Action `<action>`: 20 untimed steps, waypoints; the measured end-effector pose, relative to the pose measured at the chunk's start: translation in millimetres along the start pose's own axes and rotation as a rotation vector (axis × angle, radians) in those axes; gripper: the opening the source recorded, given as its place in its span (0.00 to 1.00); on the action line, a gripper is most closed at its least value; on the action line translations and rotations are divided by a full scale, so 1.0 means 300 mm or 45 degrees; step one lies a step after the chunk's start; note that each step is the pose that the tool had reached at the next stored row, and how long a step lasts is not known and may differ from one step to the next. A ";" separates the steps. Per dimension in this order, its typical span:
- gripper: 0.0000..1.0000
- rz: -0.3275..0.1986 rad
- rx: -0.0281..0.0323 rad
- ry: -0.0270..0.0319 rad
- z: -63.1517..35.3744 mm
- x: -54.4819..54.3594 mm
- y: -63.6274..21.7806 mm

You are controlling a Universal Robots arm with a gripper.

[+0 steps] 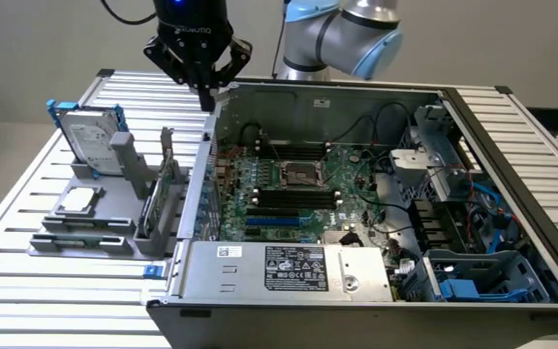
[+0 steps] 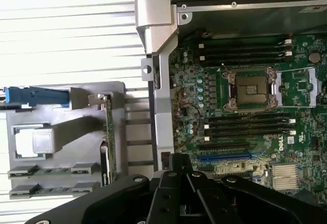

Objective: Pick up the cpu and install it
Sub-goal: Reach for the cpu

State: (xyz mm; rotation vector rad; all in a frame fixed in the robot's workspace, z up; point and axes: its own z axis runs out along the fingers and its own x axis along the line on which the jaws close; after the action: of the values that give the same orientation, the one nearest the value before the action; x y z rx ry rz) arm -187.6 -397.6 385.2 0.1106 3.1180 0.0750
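Status entry. Your gripper (image 1: pixel 206 102) hung clenched and empty above the far corner of the open computer case (image 1: pixel 357 102), on the exterior view's left. It was over the case wall and touched nothing that I could see.

The cpu (image 1: pixel 81 199) lay flat in its pocket on the grey holder (image 1: pixel 114 243). The holder sat on the table (image 1: pixel 27 291) beside the case, on the exterior view's left. The cpu was near the upright hard drive (image 1: pixel 93 138) and well apart from the gripper.

The socket (image 1: pixel 301 174) on the motherboard (image 1: pixel 352 182) was empty, and in the wrist view its frame looked open.

Judgement: you had completed no part of the task. Pick-up was not begun and install was not begun, so the whole job was left.
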 end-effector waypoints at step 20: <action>0.11 0.000 0.0000 0.0000 0.053 0.305 -0.004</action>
State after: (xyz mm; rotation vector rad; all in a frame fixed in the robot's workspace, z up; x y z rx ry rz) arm -278.7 -391.5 367.6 0.1104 3.1180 0.0750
